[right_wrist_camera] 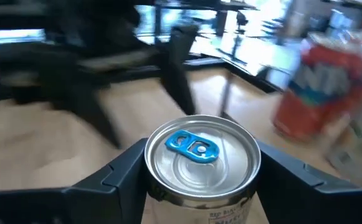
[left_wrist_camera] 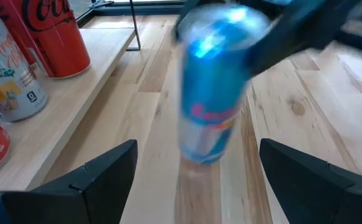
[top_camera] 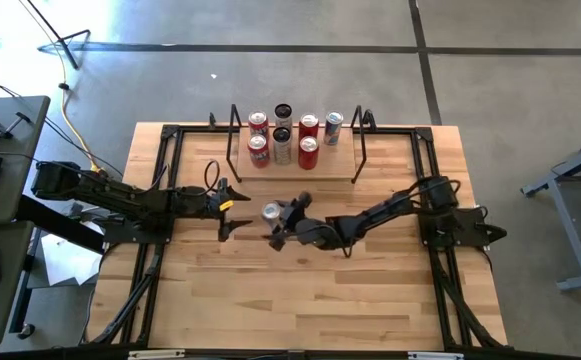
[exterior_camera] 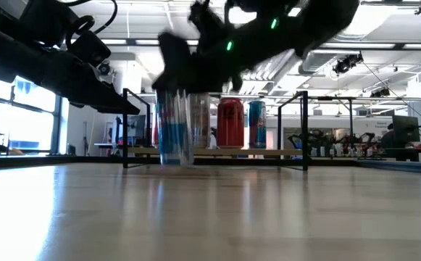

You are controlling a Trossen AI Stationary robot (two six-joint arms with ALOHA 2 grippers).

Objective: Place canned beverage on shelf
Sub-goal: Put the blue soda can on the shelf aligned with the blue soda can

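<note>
A blue and silver beverage can [top_camera: 271, 212] is held just above the table near its middle, in front of the shelf [top_camera: 338, 166]. My right gripper [top_camera: 276, 222] reaches in from the right and is shut on the can; its own wrist view looks down on the can's silver top with a blue tab [right_wrist_camera: 193, 148]. My left gripper [top_camera: 232, 208] is open just left of the can, its fingers [left_wrist_camera: 106, 177] apart from it. The shelf is a light-wood board with black wire ends, and several red, silver and blue cans stand on it. My right gripper pinches the can's upper side wall [right_wrist_camera: 156, 186], just under the rim, one finger [right_wrist_camera: 128, 171] on each opposite side. The fingers come nearly level from the table's right. The can [left_wrist_camera: 209, 93] leans a little, and its base [left_wrist_camera: 202, 158] is a little clear of the table top.
The cans on the shelf [top_camera: 282, 140] fill its left and middle part in two rows; bare board [top_camera: 342, 160] shows at its right end. Black wire frames [top_camera: 362, 140] rise at both shelf ends. Black rails [top_camera: 170, 180] run along the table's sides.
</note>
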